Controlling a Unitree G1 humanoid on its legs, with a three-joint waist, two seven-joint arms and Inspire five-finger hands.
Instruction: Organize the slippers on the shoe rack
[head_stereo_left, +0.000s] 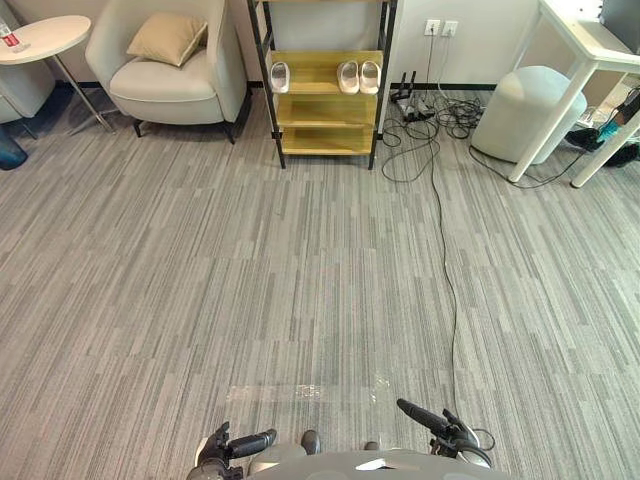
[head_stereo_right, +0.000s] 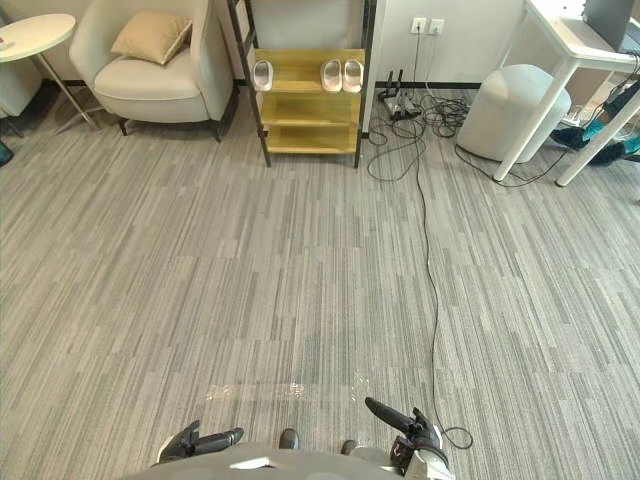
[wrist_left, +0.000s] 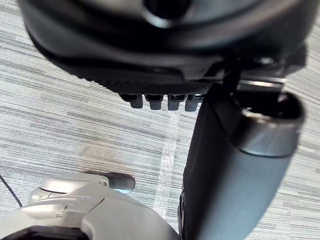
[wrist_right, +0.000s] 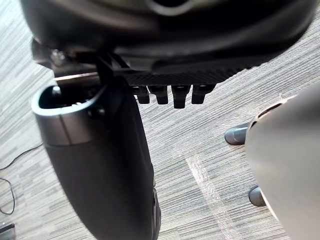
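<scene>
Slippers, pale and rounded, sit on black-framed wooden shoe rack.

The left hand is made of dark, matt material. A row of short, square-tipped fingers is seen below a ribbed black edge. The thick, rounded thumb is ringed by a glossy grey band. The right hand is built alike.
</scene>
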